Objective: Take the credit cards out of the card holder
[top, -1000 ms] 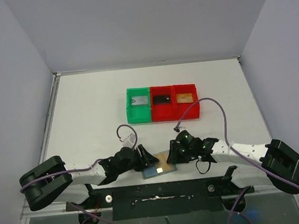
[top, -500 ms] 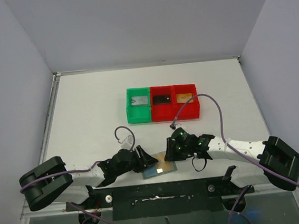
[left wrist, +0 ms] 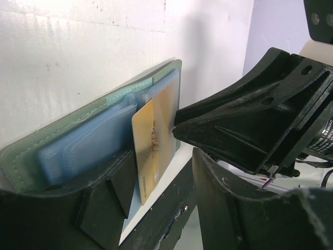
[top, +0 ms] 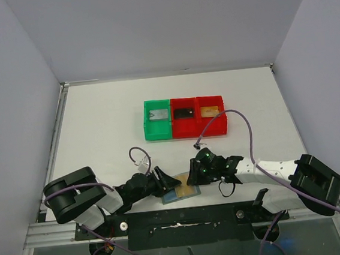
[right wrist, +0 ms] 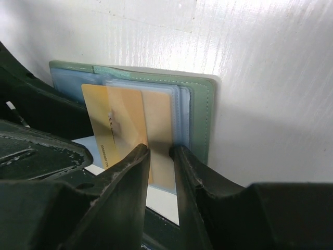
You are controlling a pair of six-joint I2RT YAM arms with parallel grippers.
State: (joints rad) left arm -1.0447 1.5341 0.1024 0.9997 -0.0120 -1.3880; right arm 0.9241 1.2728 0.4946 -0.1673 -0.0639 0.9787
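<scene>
- Card holder (top: 174,195) lies open on the white table (top: 97,122), the largest thing in view. It sits at the table's near edge, with pale blue sleeves inside and a greenish border.
- Left arm (top: 99,202) reaches in low from the card holder's left, and the right arm (top: 273,170) from its right. Both heads are down at the holder.
- Well beyond the card holder stand three bins in a row, walls touching:
  - green bin (top: 158,133), with a flat grey item (top: 158,113) inside;
  - middle red bin (top: 185,129), with a flat black item (top: 184,112) inside;
  - right red bin (top: 213,127), with a flat tan item (top: 209,109) inside.
- Left gripper (left wrist: 165,161): jaws spread. The card holder's near edge and a card corner sit in the gap.
- Right gripper (right wrist: 162,151): jaws drawn close on either side of the card's lower edge, with a slit still showing. Cannot tell whether they pinch it.
- Gold card (right wrist: 117,122) sticks partway out of the card holder's sleeves, tilted up off the panel.
- Since a second ago:
  - the left arm's big black joint has swung in toward the card holder;
  - the right gripper has edged closer to the holder and its jaws have narrowed;
  - the bins and their contents are unchanged.
</scene>
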